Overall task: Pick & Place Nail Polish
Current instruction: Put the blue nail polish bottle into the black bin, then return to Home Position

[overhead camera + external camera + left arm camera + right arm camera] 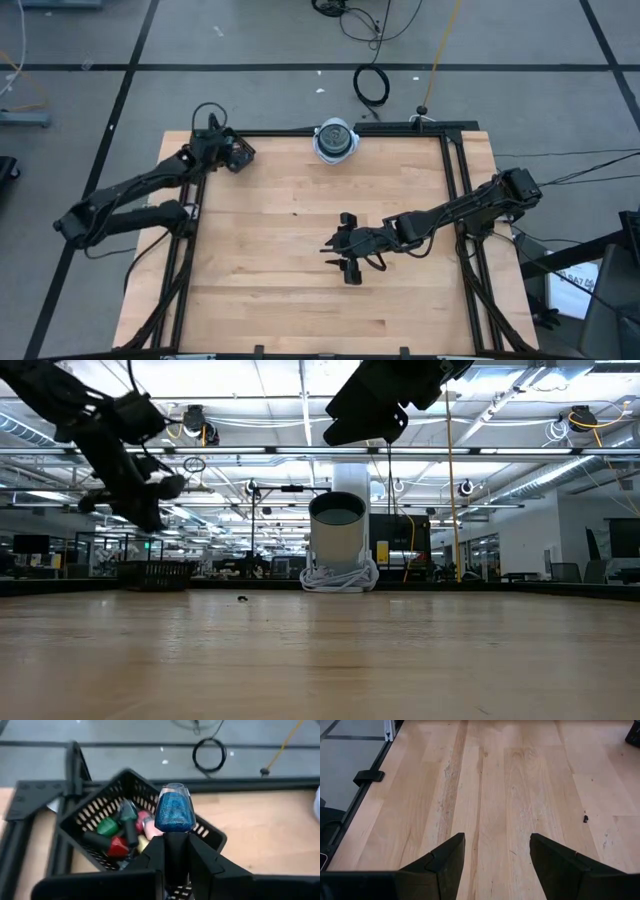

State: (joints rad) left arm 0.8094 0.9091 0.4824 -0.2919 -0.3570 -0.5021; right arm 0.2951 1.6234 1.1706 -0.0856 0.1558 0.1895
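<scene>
In the left wrist view a blue glitter nail polish bottle sticks out past the fingertips of my left gripper, which is shut on it. It hangs above a black mesh basket at the table's far left corner. In the basket lie several bottles, among them a green one and a red one. From overhead, my left gripper covers most of the basket. My right gripper hovers over the middle of the table, open, with only bare wood between its fingers. My left gripper pinches the bottle's dark cap between its two fingers, and the blue glass body points out beyond the fingertips. The fingers slant downward toward the far left corner and lie along the bottle. The bottle is lifted clear, above the basket's near rim.
A round white-and-blue disc stands at the middle of the far edge, seen as a white cylinder in the low view. A tiny dark speck lies on the wood. Black frame rails run along the table's sides.
</scene>
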